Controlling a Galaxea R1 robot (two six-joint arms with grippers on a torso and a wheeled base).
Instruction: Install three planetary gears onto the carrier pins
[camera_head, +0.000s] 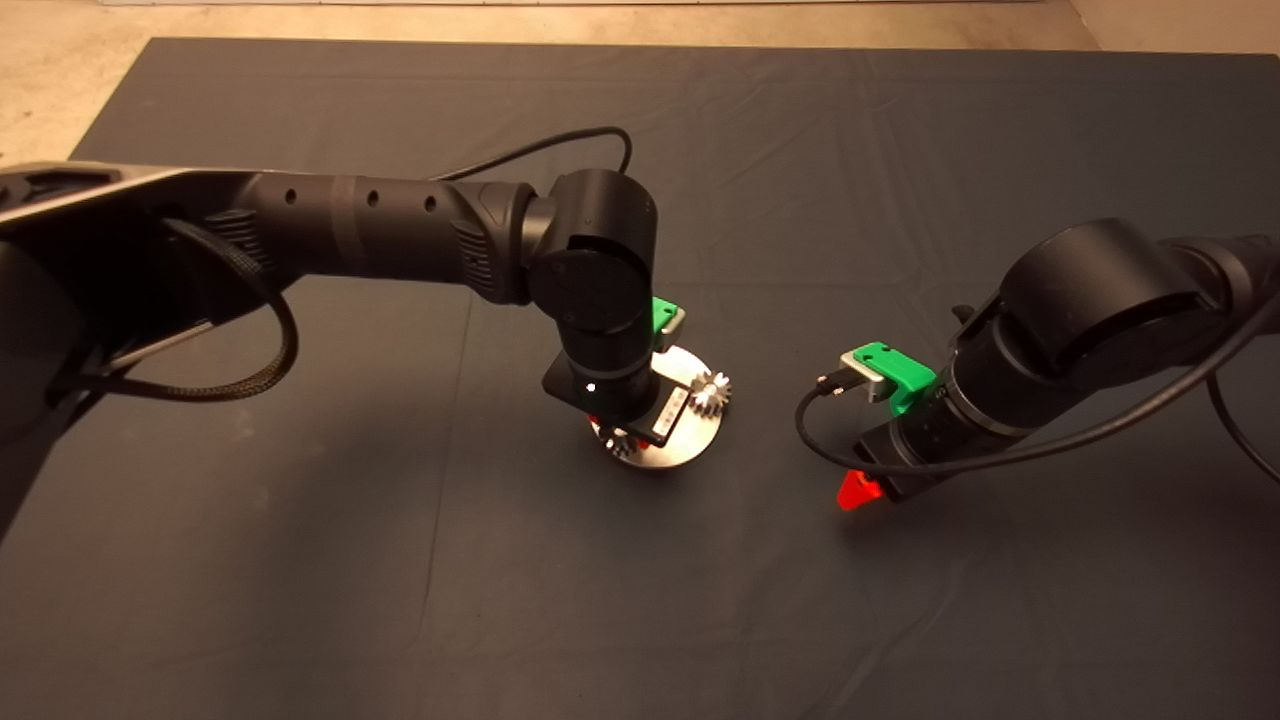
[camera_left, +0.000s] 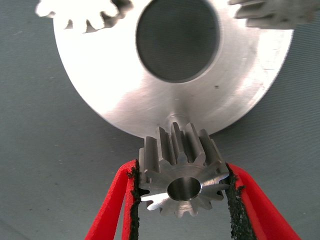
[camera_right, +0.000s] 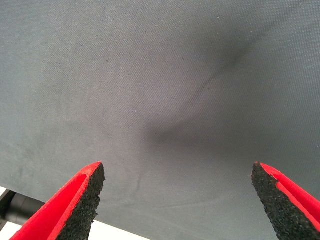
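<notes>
My left gripper (camera_left: 182, 170) is shut on a small silvery planetary gear (camera_left: 175, 150), holding it at the near rim of the shiny round disc (camera_left: 115, 85) with the large centre hole. Two more gears sit on the disc, one (camera_left: 80, 12) on each side (camera_left: 272, 12) of the hole. From above, one seated gear (camera_head: 711, 390) shows at the disc's right and the held one peeks out under my left wrist. The carrier pins are hidden by the gears. My right gripper (camera_right: 177, 167) hangs open over bare mat, right of the disc (camera_head: 685, 450).
The dark mat (camera_head: 400, 560) covers the table, with pale floor beyond its far edge. My left arm reaches over the disc from the left. The right arm's cable (camera_head: 830, 450) loops down between its gripper and the disc.
</notes>
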